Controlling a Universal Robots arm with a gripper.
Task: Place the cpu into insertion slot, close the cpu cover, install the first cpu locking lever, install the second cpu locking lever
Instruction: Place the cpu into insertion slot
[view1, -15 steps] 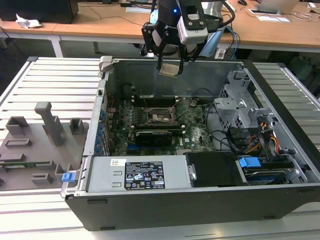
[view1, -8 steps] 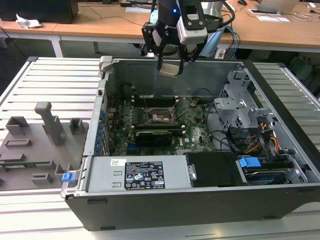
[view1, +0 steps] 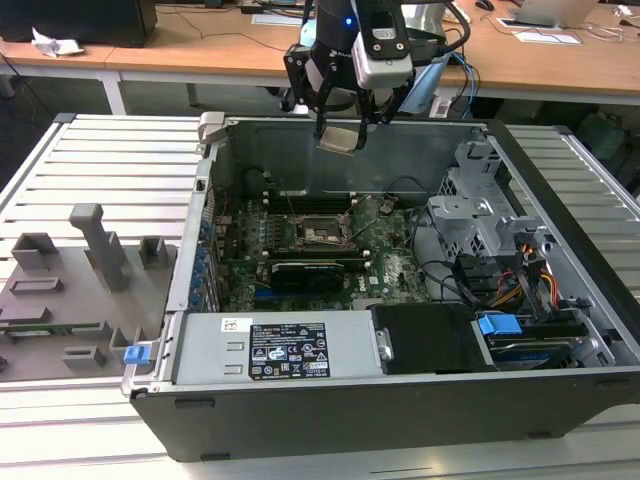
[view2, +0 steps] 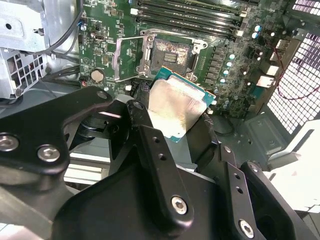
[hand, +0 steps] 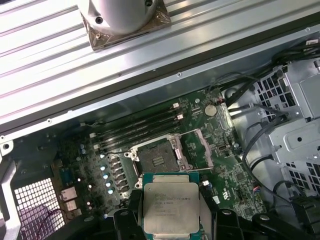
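Reading across the exterior view from its left, the insertion slot (view1: 322, 232) sits bare on the board, its cpu cover (view2: 119, 59) swung open. Well above it, the gripper (view1: 340, 130) pinches the cpu (hand: 171, 207). I judge that a tilted or offset descent could bend the socket contacts.

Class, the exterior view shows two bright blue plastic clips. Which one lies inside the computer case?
The blue clip on the drive bay at the exterior view's right. The other blue clip sits outside the case, beside the grey fixture plate.
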